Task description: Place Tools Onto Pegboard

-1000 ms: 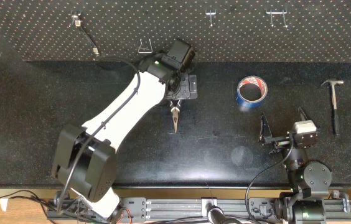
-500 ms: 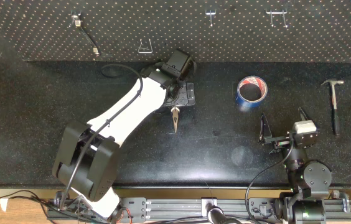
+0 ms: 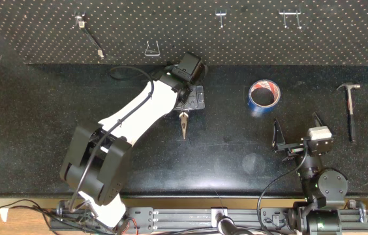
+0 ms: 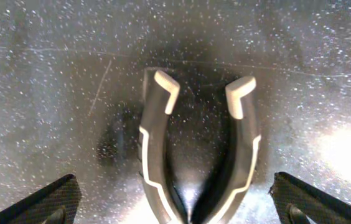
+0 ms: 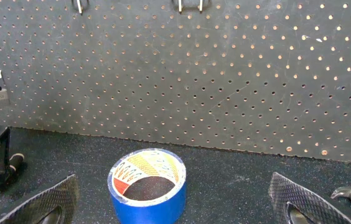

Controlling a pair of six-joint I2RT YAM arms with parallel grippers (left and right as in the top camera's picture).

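Grey-handled pliers [image 3: 183, 124] lie on the black tabletop, their nose pointing toward the arms' bases. My left gripper [image 3: 192, 99] hangs over the handle end. In the left wrist view the two curved handles [image 4: 154, 143] sit between my left gripper's [image 4: 185, 208] wide-open fingers [image 4: 57, 202], untouched. My right gripper [image 3: 295, 134] rests open near its base and faces a blue tape roll [image 5: 147, 186] that stands in front of the pegboard [image 5: 225, 81]. A hammer [image 3: 350, 111] lies at the far right of the table.
The pegboard [image 3: 171, 29] runs along the table's far edge. It carries a black tool [image 3: 91, 38] hung at the left, a wire triangle hook [image 3: 151, 49] and two metal hooks [image 3: 221, 14] [image 3: 290, 16]. The tape roll [image 3: 263, 96] stands between pliers and hammer.
My left gripper has come down a little toward the pliers' handles and the left arm has shifted slightly right. The right arm, tape and hammer have not moved.
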